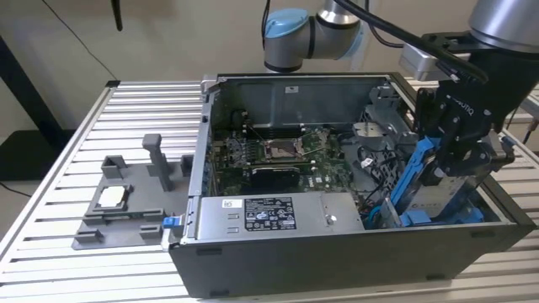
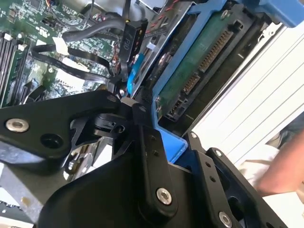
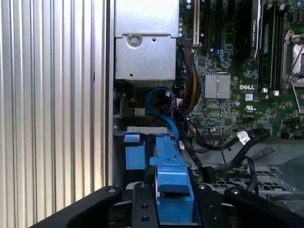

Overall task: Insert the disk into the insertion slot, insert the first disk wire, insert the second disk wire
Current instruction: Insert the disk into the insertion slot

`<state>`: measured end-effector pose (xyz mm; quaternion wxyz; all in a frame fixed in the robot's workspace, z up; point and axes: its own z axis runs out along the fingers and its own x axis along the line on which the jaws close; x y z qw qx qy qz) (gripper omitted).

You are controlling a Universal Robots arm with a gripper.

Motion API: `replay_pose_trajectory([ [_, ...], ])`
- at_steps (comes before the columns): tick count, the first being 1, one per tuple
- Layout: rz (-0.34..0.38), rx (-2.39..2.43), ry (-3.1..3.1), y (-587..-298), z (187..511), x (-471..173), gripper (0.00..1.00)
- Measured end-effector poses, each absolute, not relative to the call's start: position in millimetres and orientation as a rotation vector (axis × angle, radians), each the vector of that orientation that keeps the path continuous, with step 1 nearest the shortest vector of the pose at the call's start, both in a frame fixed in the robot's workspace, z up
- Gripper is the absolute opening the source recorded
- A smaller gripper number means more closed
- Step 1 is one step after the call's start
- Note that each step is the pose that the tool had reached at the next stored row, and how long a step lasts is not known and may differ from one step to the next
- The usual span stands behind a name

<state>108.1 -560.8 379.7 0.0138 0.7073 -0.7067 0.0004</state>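
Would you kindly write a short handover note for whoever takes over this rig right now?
Gripper: shut on the disk, which is tilted with its lower end at the insertion slot on the exterior view's right.
Done: nothing seated; most of the disk stands out of the slot.
Left: seating the disk and both wires. In the second wrist view its ports are bare and a black cable plug is loose nearby.

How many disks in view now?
1: the disk, blue-framed, in the hand at the case's end, the exterior view's right. The silver piece on the grey stand is unclear; others may be hidden.
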Motion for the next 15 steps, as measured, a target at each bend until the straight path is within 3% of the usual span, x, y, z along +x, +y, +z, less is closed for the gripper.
replay_pose_trajectory([
  [3,0.001,2.203,-2.201,-560.8,379.8,107.6,0.34],
  [4,0.001,2.203,-2.201,-560.8,380.1,107.6,0.41],
  [9,0.006,2.206,-2.205,-560.6,386.4,107.4,0.41],
  [15,0.066,2.237,-2.237,-558.4,387.5,107.5,0.41],
])
